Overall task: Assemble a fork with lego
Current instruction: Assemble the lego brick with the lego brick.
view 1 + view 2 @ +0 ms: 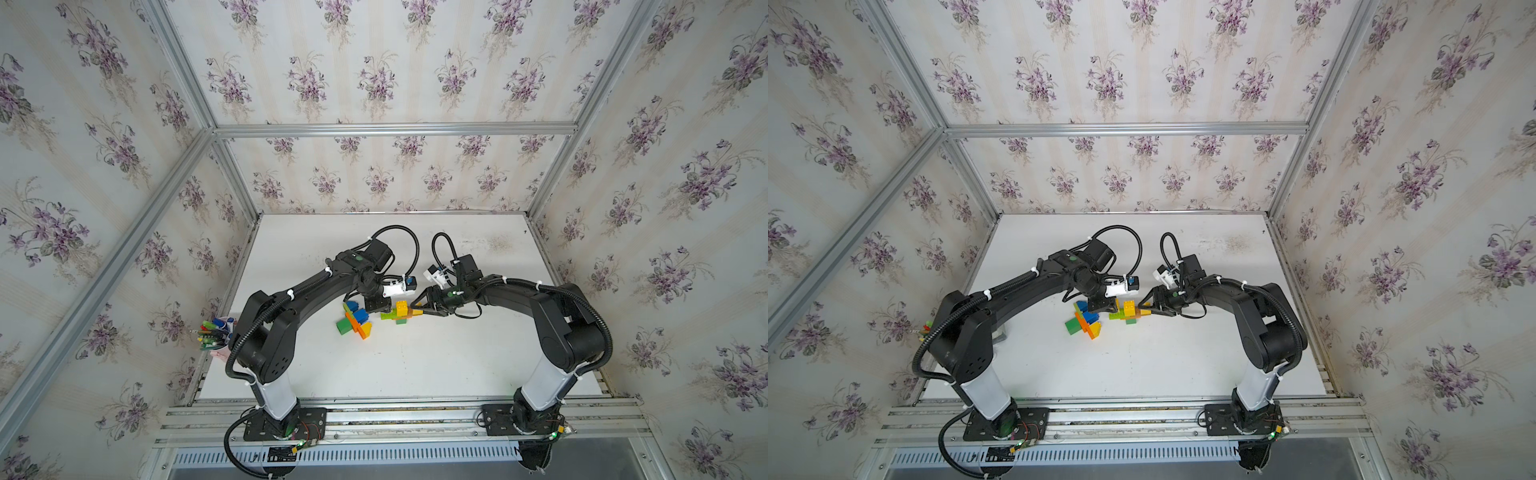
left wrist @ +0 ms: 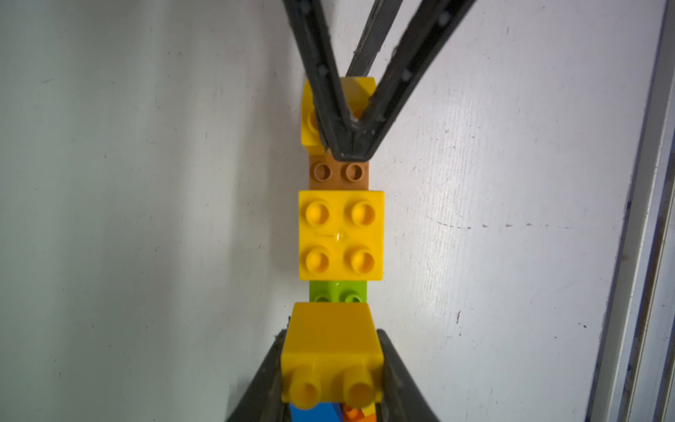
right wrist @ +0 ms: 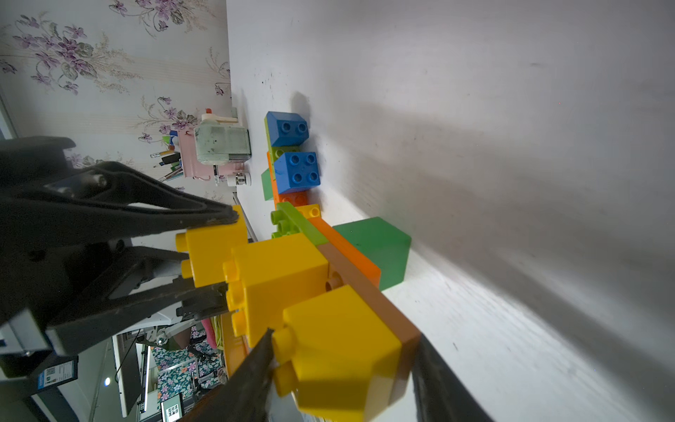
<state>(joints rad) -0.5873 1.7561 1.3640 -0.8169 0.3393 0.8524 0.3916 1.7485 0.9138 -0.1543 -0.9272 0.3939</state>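
Observation:
A lego row lies on the white table [image 1: 436, 361]. It has a brown plate [image 2: 339, 171], a lime plate [image 2: 338, 292] and a yellow square brick [image 2: 341, 235] on top. My left gripper [image 2: 331, 339] is shut on a separate yellow brick [image 2: 330, 358] above the lime end. My right gripper [image 3: 345, 336] is closing on the other end, one finger on the studs of a yellow brick [image 3: 343, 358] and one on the brown plate. In both top views the row [image 1: 401, 311] [image 1: 1128, 309] sits between the left gripper [image 1: 382, 307] and right gripper [image 1: 417, 311].
Loose lego lies just left of the row: blue bricks [image 3: 297, 171], a green cube [image 1: 343, 327], an orange plate [image 1: 357, 326] and a yellow piece [image 1: 366, 330]. A pink holder of pens [image 1: 216, 332] stands at the table's left edge. Metal rails [image 1: 395, 415] run along the front.

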